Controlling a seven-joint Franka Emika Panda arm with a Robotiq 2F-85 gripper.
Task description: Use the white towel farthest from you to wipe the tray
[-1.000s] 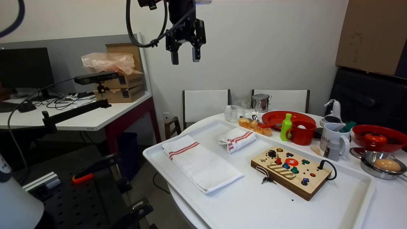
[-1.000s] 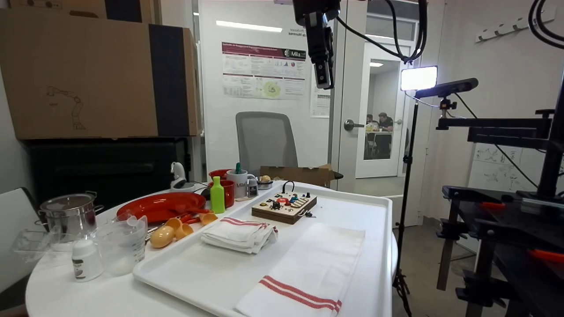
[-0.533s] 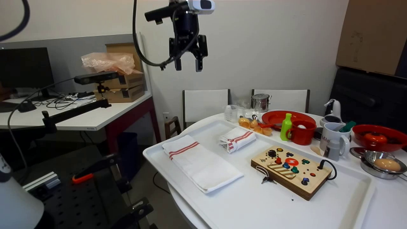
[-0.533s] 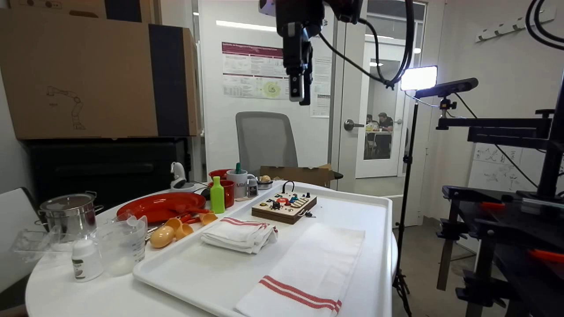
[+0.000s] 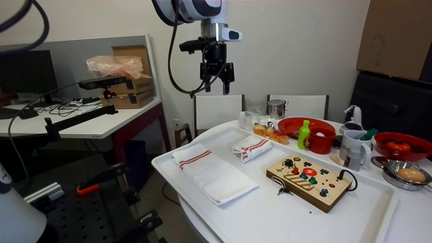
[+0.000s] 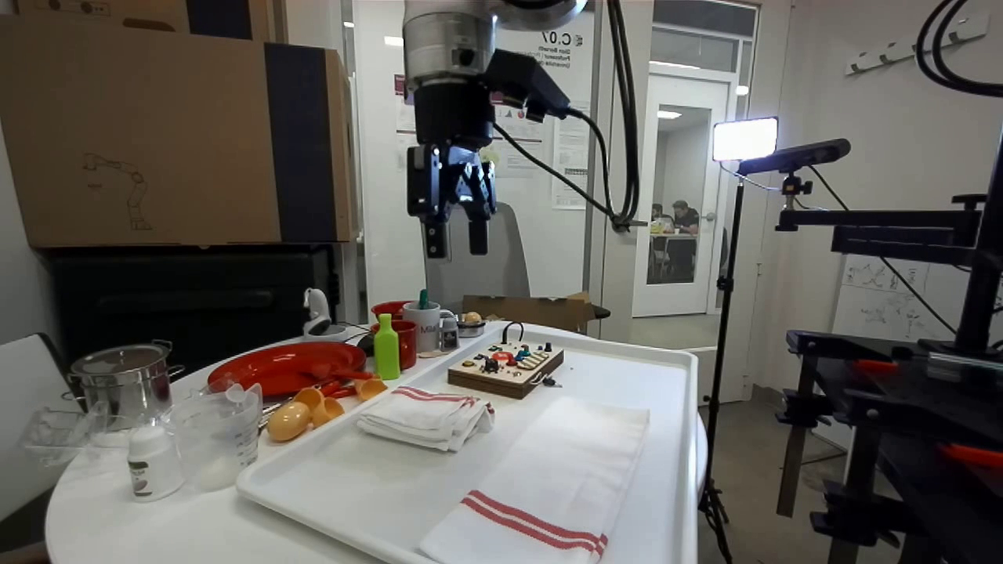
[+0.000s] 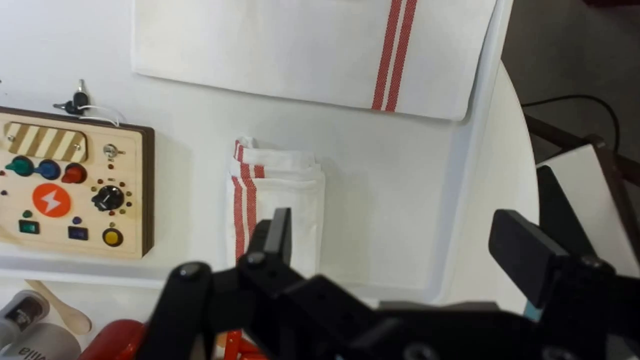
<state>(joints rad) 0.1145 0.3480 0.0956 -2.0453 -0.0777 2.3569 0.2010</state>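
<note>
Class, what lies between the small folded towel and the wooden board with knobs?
Only bare tray lies between the small towel and the wooden board, as the wrist view shows.

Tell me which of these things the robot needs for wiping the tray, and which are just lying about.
For the job: open hand, small folded red-striped towel, large white tray.

Just lying about: larger flat red-striped towel, wooden switch board, green bottle, red mug, Mila mug, red plate, steel pot.

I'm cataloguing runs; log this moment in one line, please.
gripper: open, empty, raised | small folded towel: on tray, ungrasped | larger towel: flat on tray | wiping: not under way
</note>
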